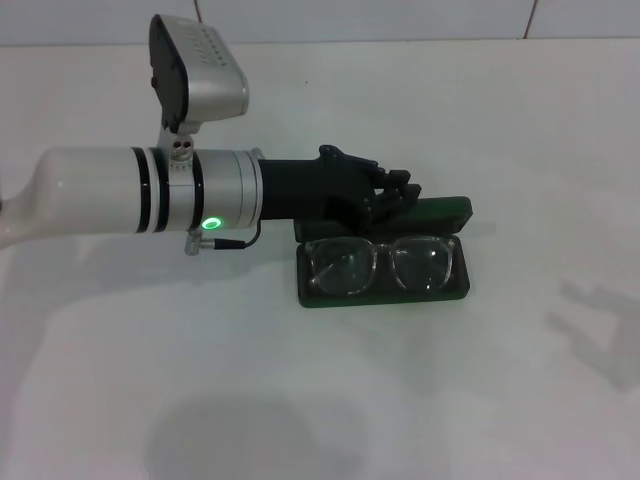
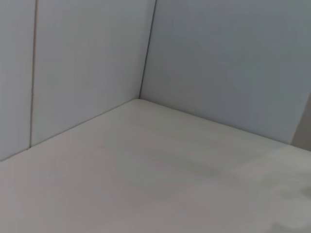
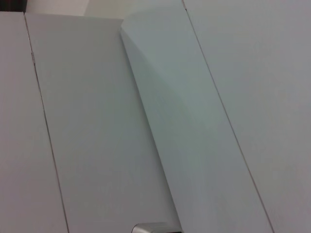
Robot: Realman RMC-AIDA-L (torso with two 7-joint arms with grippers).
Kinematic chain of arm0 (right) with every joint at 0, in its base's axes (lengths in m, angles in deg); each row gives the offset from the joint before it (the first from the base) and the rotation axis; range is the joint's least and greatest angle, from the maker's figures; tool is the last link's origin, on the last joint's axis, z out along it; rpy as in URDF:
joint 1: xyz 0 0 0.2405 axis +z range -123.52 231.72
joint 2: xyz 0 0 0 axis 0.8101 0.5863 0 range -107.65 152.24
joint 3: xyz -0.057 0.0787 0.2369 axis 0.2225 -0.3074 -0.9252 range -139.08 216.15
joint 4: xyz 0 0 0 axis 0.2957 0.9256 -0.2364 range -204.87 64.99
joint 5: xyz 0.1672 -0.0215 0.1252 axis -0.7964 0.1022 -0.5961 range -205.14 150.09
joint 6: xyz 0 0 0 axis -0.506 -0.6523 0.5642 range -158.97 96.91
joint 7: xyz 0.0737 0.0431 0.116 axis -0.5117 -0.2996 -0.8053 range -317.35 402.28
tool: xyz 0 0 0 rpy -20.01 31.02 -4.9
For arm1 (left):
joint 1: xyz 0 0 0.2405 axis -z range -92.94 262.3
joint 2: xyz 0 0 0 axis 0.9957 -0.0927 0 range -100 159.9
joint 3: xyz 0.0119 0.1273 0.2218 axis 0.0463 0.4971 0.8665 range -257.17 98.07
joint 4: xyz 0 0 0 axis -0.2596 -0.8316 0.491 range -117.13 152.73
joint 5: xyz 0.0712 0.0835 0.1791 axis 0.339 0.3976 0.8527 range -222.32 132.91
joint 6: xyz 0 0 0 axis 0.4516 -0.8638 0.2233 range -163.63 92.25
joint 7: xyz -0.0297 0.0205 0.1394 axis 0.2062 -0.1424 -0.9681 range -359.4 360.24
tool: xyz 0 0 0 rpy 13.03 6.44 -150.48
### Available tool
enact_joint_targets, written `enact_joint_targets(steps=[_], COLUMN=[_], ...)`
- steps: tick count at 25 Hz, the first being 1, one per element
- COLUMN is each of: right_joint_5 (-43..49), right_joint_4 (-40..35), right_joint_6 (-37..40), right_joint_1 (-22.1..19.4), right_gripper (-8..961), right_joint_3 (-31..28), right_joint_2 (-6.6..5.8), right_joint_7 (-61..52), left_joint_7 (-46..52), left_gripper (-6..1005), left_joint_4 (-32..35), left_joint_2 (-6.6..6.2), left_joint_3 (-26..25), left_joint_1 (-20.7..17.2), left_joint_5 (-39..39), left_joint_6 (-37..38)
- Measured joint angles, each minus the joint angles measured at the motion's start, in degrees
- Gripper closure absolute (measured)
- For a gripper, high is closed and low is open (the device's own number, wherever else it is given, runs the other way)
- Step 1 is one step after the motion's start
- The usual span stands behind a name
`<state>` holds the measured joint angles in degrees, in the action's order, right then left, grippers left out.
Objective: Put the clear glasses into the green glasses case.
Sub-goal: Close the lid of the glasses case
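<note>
Pictured on a white tabletop [image 1: 480, 380]: clear glasses [image 1: 378, 264] lying lenses-up inside the tray of the green glasses case [image 1: 385, 288], arms folded out of sight beneath, frame spanning nearly the tray's full length. Lid left open, standing along the far edge behind the tray, so nothing yet sealed. Left gripper [image 1: 400, 192] stretched in from the left on a white arm, hovering over the case's far left part, just beside or touching the raised lid; contact impossible to confirm from above. Dark fingers bunched against the dark lid, so spread or pressed together could not be told. Placement judged essentially done, the glasses seated flat and level; reach toward the lid judged consistent with letting go or readying to close. Right arm out of sight in the head view, its wrist camera facing only pale wall panels.
</note>
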<state>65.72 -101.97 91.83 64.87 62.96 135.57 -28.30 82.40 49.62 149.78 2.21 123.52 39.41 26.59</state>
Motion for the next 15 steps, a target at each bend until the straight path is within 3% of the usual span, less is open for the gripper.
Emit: enact_joint_targets(steps=[15], right_joint_5=[-0.01], right_joint_4=[0.21], right_joint_6=[-0.34], right_joint_1=[0.43], right_gripper=[518], right_joint_3=[0.0], right_joint_2=[-0.07], right_joint_7=[0.18], left_joint_7=[0.01], left_gripper=[800], left_joint_4=[-0.88], left_joint_2=[-0.04], left_joint_3=[-0.05], left_joint_1=[-0.51], left_joint_5=[0.93], left_joint_6=[-0.13])
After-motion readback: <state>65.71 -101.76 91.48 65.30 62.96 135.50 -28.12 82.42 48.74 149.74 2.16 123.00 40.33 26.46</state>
